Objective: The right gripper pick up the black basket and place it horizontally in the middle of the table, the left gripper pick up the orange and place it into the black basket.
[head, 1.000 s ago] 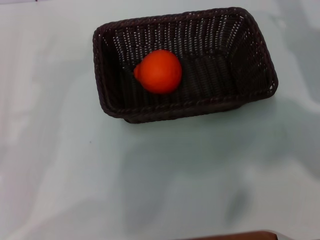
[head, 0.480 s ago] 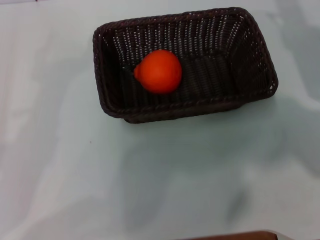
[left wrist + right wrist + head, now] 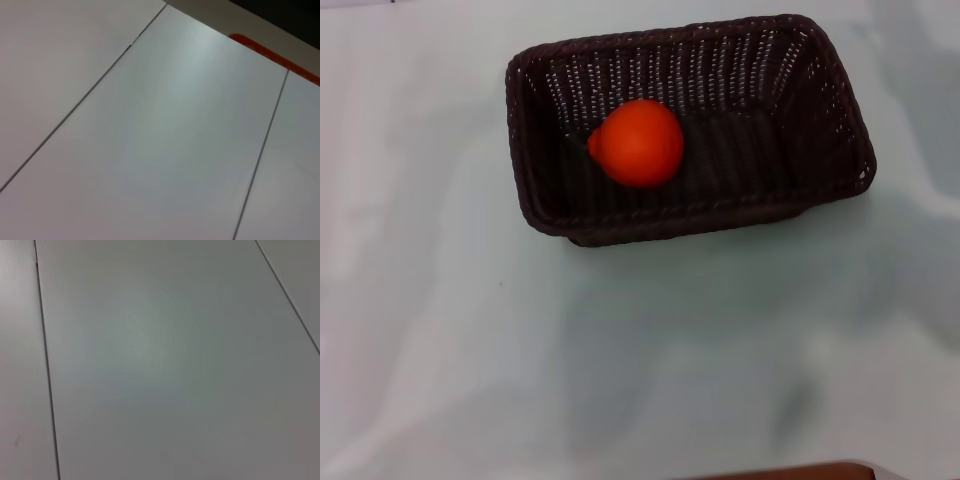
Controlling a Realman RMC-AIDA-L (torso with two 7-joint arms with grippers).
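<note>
Looking down from the head view, we saw the large rectangular dark woven wicker basket (image 3: 690, 130) resting on the plain, smooth white tabletop (image 3: 470, 350), toward the far side of the surface and roughly midway across it. Its long side ran across our view, from left to right, with its open top facing up and its braided rim all in sight. Its right end sat turned a little toward the far side.

Inside the basket lay the bright red-orange round fruit with a small neck (image 3: 637, 142). It rested on the woven floor in the left half of the basket, near the long far wall and apart from the right-hand end wall. Its short neck pointed toward the left. The right half of the basket floor was bare weave.

At the near edge of the head view we noticed a thin strip of reddish-brown edge (image 3: 790, 470).

Neither gripper appeared in any view, so we could not tell whether either pincer was wide, narrow or holding something. The left wrist view showed only pale flat panels divided by thin dark seams (image 3: 260, 160), with a narrow orange-red strip (image 3: 272, 56) along one panel's edge. The right wrist view showed more pale panels and thin seams (image 3: 47, 370).
</note>
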